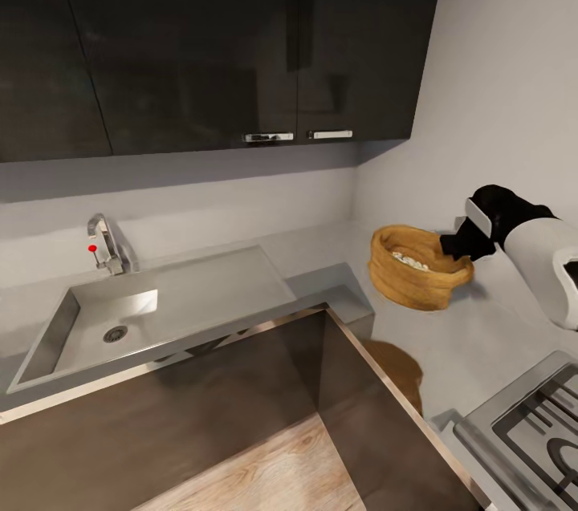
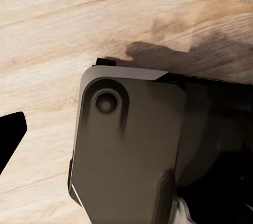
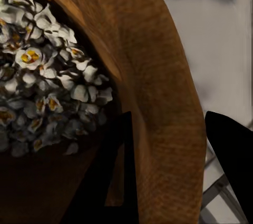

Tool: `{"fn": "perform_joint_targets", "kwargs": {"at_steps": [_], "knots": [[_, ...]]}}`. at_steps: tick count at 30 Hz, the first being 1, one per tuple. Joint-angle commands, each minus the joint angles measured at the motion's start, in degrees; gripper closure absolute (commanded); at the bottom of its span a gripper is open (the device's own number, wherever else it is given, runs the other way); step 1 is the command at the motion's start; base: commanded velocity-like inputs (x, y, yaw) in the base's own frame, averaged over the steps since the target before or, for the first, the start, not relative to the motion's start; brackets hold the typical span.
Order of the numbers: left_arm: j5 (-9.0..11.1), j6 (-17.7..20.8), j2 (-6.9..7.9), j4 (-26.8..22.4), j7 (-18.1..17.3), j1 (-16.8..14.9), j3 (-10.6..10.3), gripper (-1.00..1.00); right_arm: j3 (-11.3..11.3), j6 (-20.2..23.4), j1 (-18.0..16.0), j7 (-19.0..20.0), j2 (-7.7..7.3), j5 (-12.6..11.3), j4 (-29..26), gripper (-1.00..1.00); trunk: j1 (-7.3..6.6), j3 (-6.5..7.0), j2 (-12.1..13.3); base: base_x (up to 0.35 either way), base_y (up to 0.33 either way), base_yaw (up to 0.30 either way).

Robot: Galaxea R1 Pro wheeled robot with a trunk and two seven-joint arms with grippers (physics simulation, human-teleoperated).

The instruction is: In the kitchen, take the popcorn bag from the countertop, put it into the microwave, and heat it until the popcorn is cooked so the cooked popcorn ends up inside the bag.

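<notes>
Straddling popcorn bag rim in head view, right gripper reaches in from right; bag sits on countertop in corner, popcorn inside. Left wrist view — wood floor, robot base; left gripper state cannot tell. Right wrist view — fingers closed on bag wall, one inside rim, one outside, pinching it.

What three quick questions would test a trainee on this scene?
1. True or false: the bag sits in the sink.
2. What is in the bag? A) popcorn B) water C) nothing
3. Fill in: the right claw has one finger inside the bag and one outside, straddling its ____.
Key: 1 false, it is on the counter; 2 A; 3 rim.
</notes>
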Motion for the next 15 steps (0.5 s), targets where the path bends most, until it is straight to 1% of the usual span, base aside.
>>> {"fn": "perform_joint_targets", "kwargs": {"at_steps": [1,6,11,13,14,15], "knots": [[0.27,-0.13,0.0,0.05,-0.3,-0.05,0.35,-1.0,0.48,0.23,-0.21,0.54,-0.04,-0.03,0.0,1.0,0.04,-0.14,-0.13,0.0,0.0,0.0],[0.27,-0.12,0.27,0.05,-0.34,-0.05,0.41,-1.0,0.46,0.23,-0.37,0.54,-0.03,-0.04,0.05,1.0,0.04,-0.14,-0.13,0.0,0.0,0.0],[0.26,-0.08,0.46,0.05,-0.35,-0.05,0.44,-1.0,0.55,0.23,-0.16,0.4,-0.09,-0.25,0.07,1.0,0.04,-0.14,-0.13,-0.307,0.146,0.0],[0.25,-0.08,0.46,0.05,-0.36,-0.05,0.44,-1.0,0.54,0.23,-0.13,0.31,-0.12,-0.28,0.12,1.0,0.04,-0.14,-0.13,-0.229,0.173,0.0],[0.2,-0.09,0.44,0.05,-0.36,-0.05,0.4,-1.0,0.27,0.23,-0.12,0.19,-0.12,-0.29,0.2,1.0,0.04,-0.14,-0.13,-0.094,0.079,0.0],[0.17,-0.08,0.41,0.05,-0.36,-0.05,0.37,-1.0,-0.57,0.23,-0.11,0.0,-0.13,-0.29,0.69,1.0,0.04,-0.14,-0.13,-0.048,0.041,0.0]]}}
